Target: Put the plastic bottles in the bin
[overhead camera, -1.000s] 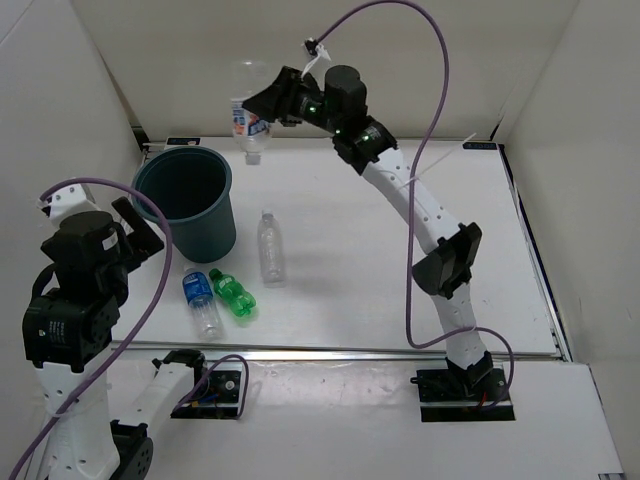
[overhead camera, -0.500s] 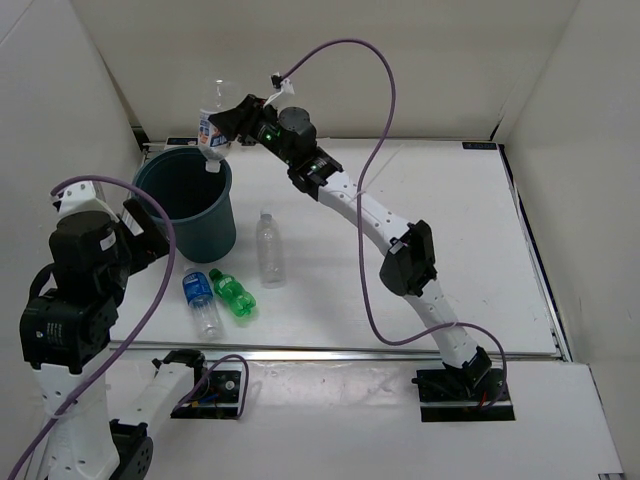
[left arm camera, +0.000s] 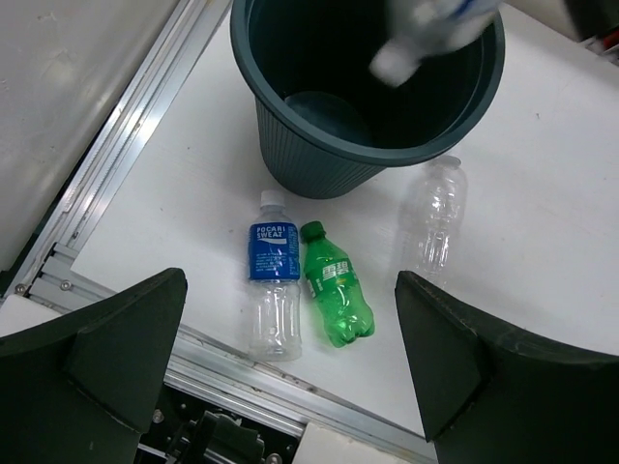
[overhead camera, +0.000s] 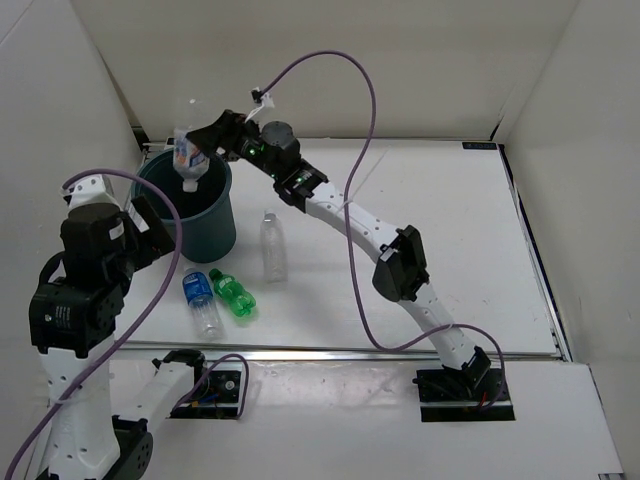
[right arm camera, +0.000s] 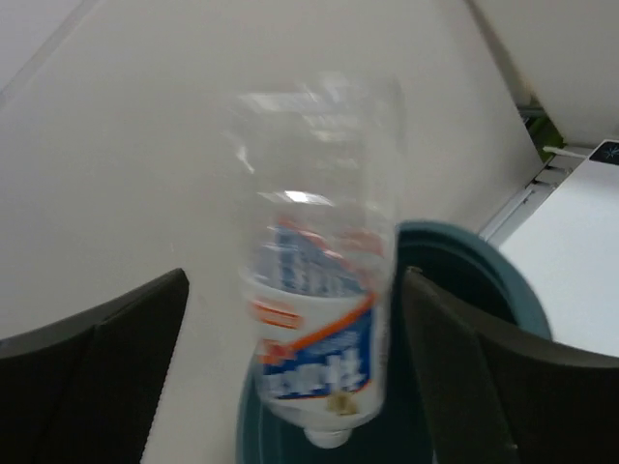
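The clear bottle with a white-red-blue label point(overhead camera: 188, 150) hangs cap down over the mouth of the teal bin point(overhead camera: 208, 235), blurred. My right gripper point(overhead camera: 203, 137) stands open around it; in the right wrist view the fingers point(right arm camera: 116, 329) are spread wide, with a gap beside the bottle point(right arm camera: 319, 329). It also shows blurred in the left wrist view point(left arm camera: 426, 29) above the bin point(left arm camera: 300, 164). The blue-label bottle point(left arm camera: 274, 280), the green bottle point(left arm camera: 337, 290) and the plain clear bottle point(left arm camera: 435, 217) lie on the table in front of the bin. My left gripper point(left arm camera: 290, 280) hovers open above them.
The bin point(right arm camera: 474, 271) stands at the table's back left corner, close to the left wall. An aluminium rail point(overhead camera: 400, 353) runs along the near edge. The right arm reaches diagonally across the table point(overhead camera: 470, 240) to the bin.
The right arm has swung left with the labelled bottle from behind the bin to over its mouth. Its jaws have opened and the bottle has dropped lower. The left arm moved slightly.
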